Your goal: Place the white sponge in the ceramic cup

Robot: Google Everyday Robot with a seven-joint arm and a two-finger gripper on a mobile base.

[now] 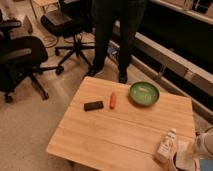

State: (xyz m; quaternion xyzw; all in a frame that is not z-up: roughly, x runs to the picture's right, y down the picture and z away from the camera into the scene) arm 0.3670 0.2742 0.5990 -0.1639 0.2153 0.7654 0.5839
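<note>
My pincer (204, 145) is at the bench's (120, 131) near right corner, state: can't tell. White sponge (184, 148) lies beside the bottle (165, 145). Likely light and squashy, so pinch across its narrow sides.

It looked like an office or lab space — black swivel chairs (22, 60) on castors stood on speckled carpet (30, 125), far up and left of the gripper (200, 150) at the lower right edge. A plain wooden table (120, 130) lay just left of it, a person (117, 35) stood beyond, and long dark benches (170, 35) ran above it.
</note>
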